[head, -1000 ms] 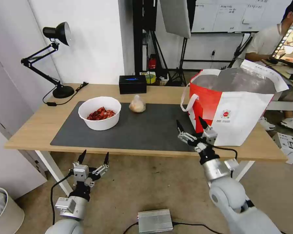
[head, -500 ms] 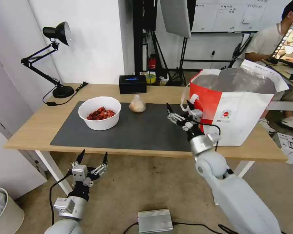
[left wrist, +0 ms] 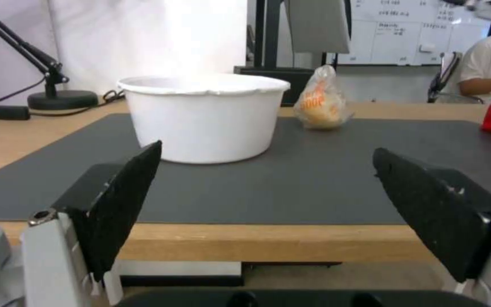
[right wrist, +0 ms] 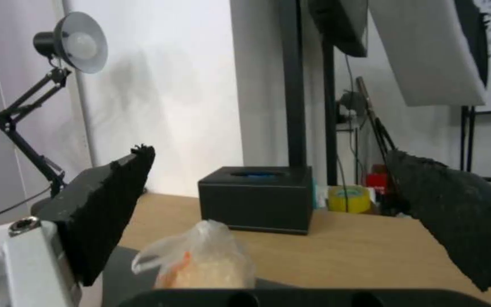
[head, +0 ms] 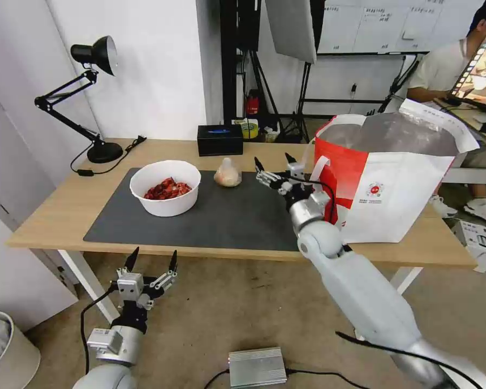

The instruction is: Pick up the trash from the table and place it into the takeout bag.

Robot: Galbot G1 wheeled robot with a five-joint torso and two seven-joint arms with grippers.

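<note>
- Right tool (head: 275, 168) hangs over the dark mat with its jaws spread and nothing between them, short of the small clear bag (head: 228, 173) and pointing over it; in the right wrist view the bag (right wrist: 200, 260) sits low between the two black fingers (right wrist: 109, 204).
- To do this reach well, I would carry on toward the bag and come low enough that both fingers straddle the beige lump rather than only the loose plastic top, which looks likely to slip or crumple.
- Left tool (head: 150, 268) waits in front of the near edge of the worktop (head: 54, 216), jaws apart and empty.
- White bowl (head: 166, 187) of red shells rests on the mat further left; the takeout bag (head: 389, 178) stands open at the right end.
- Against the earlier head pictures, the right arm has swung from the takeout bag's front corner across the mat toward the small bag; bowl, small bag and left tool lie where they were.
</note>
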